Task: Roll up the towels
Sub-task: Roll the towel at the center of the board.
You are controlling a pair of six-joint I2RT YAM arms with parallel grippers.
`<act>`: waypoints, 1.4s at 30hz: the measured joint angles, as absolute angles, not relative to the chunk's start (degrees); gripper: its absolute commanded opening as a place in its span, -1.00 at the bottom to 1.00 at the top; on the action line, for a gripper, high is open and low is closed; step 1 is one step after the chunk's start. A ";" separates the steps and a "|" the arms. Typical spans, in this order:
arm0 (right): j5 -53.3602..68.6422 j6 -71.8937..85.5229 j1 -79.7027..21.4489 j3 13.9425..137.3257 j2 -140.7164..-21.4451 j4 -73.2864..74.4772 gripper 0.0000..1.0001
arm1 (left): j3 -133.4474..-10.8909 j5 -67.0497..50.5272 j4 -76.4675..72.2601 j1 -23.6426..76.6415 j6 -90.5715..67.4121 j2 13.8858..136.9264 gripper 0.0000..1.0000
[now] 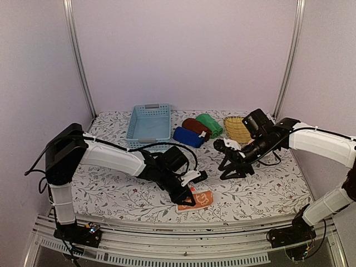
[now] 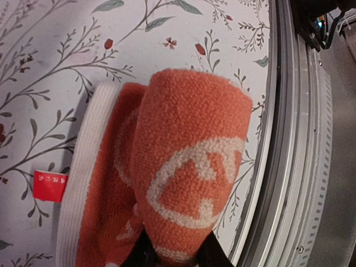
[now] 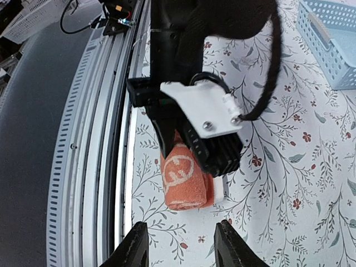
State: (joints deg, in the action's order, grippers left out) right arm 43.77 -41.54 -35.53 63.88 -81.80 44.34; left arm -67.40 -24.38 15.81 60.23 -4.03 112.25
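An orange towel with white pattern [image 1: 198, 201] [image 2: 189, 161] [image 3: 186, 181] lies partly rolled near the table's front edge, its white hem still flat. My left gripper [image 1: 188, 196] [image 2: 177, 255] [image 3: 214, 142] is shut on the rolled end, a black finger [image 2: 214, 253] on each side. My right gripper [image 1: 233, 171] [image 3: 182, 245] hovers behind the towel, open, with nothing between its fingers [image 3: 133, 247]. Dark blue [image 1: 188, 137], maroon [image 1: 196, 127] and green [image 1: 209, 124] towels lie rolled at the back.
A light blue plastic basket [image 1: 149, 123] [image 3: 334, 50] stands at the back left. A yellow wicker tray [image 1: 238, 129] sits at the back right beside the rolled towels. The table's metal front rail [image 2: 289, 167] [image 3: 105, 167] runs right next to the orange towel.
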 measured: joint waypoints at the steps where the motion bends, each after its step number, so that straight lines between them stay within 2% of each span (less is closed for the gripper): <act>1: 41.91 -41.89 -36.49 62.11 -81.12 42.83 -0.14 | -67.59 -26.13 15.94 59.55 -4.64 112.60 -0.87; 8: 27.97 -43.88 -47.27 52.84 -81.14 33.95 -0.01 | -68.38 -32.38 17.50 57.45 -6.74 113.80 -0.94; 15: 20.60 -43.86 -52.07 52.10 -84.14 25.52 0.11 | -68.88 -34.98 18.65 56.97 -8.25 114.41 -0.96; 27: 16.56 -43.99 -57.30 51.96 -92.31 19.75 0.11 | -69.17 -37.56 19.25 56.12 -9.56 115.00 -1.00; 29: 16.23 -43.99 -57.43 51.99 -93.95 19.20 0.04 | -69.17 -38.06 19.22 55.96 -9.63 115.09 -1.00; 30: 16.03 -43.99 -57.45 51.99 -94.67 18.92 -0.07 | -69.17 -38.22 19.20 55.90 -9.67 115.11 -0.99; 32: 15.88 -43.83 -57.47 52.14 -96.53 18.35 -0.33 | -69.17 -38.33 19.20 55.83 -9.72 115.11 -0.85; 34: 16.25 -43.72 -57.43 52.64 -97.78 18.24 -0.57 | -68.99 -38.57 19.16 55.68 -9.63 115.11 -0.55; 36: 16.88 -43.55 -57.36 53.56 -98.43 18.87 -0.69 | -68.36 -38.79 18.50 55.44 -9.76 114.87 -0.31; 39: 18.94 -43.46 -57.12 55.24 -99.39 20.69 -0.76 | -65.43 -36.12 16.14 55.35 -9.96 112.42 -0.11; 42: 22.68 -43.00 -56.01 57.76 -101.12 23.11 -0.78 | -59.94 -29.82 13.34 55.55 -10.59 106.54 -0.02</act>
State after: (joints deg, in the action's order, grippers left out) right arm 22.68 -43.00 -56.01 57.76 -101.12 23.11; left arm -59.94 -29.82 13.34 55.55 -10.59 106.54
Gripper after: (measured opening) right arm 0.240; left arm 0.454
